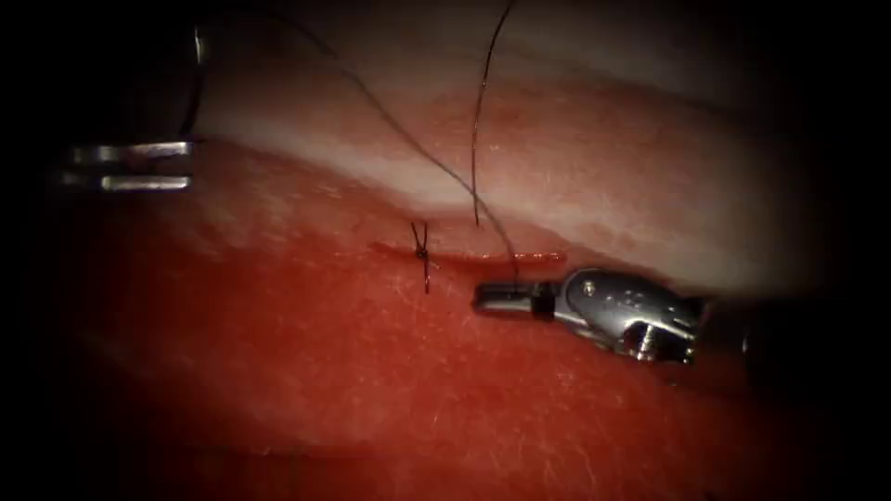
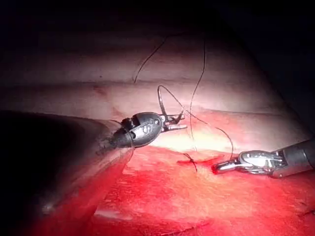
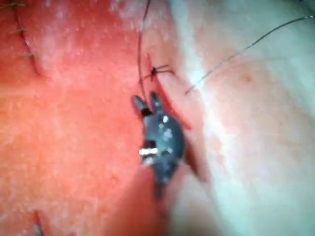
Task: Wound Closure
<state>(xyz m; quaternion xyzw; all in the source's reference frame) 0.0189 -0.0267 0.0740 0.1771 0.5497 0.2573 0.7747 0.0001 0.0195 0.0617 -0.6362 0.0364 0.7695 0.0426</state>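
Left hand (image 1: 130, 167): at the far left edge of the tissue (image 1: 325, 371), raised off the surface and well apart from the cut (image 1: 538, 256); clamped on the needle (image 1: 197, 56), gripped near one end of its curve as far as can be told. Needle: out of the tissue, arc rising from the left hand's jaws, seen close in the left wrist view (image 2: 160, 98) above that hand (image 2: 178, 123). Right hand (image 1: 497, 297): low over the red part of the tissue, just beside the right-hand stretch of the cut, tips pointing toward the left edge; closed on the thread (image 1: 390, 121), which runs down to the jaws and ends there. Same hand in the left wrist view (image 2: 224, 166) and in the right wrist view (image 3: 146, 101), thread (image 3: 140, 49) entering between the tips. Thread: one strand sweeping from the right hand up and across the pale band toward the far left corner; a second strand hanging from the far edge, its end near the cut. Knot (image 1: 420, 250): tied on the left part of the cut, two short tails sticking out, near the right hand's tips without touching them; also visible from the wrists (image 2: 189, 158) (image 3: 154, 71).
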